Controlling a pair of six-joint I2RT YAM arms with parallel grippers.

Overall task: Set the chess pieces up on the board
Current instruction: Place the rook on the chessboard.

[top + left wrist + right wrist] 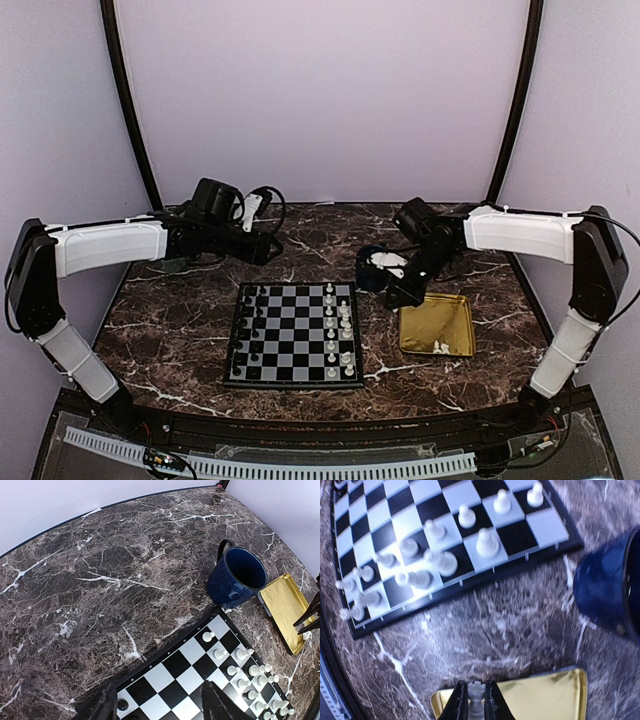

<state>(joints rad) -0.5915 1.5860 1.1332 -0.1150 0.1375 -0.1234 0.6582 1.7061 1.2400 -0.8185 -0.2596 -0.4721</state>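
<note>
Now the right gripper (476, 705) pinches a tiny cream-white plastic chess piece (476, 692) above the shiny gold rectangular tray (545, 692); the left gripper (159, 702) gapes empty. The piece could twist loose in so fine a hold, or topple the crowded standing white pieces (487, 542) on the checkered black-and-grey chessboard (515, 535).

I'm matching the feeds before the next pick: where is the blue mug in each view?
Top external: blue mug near centre, beside the far right corner of the board.
Left wrist: blue mug upper right.
Right wrist: blue mug at right edge, cropped.
Shared landmark: gold tray next to it.
</note>
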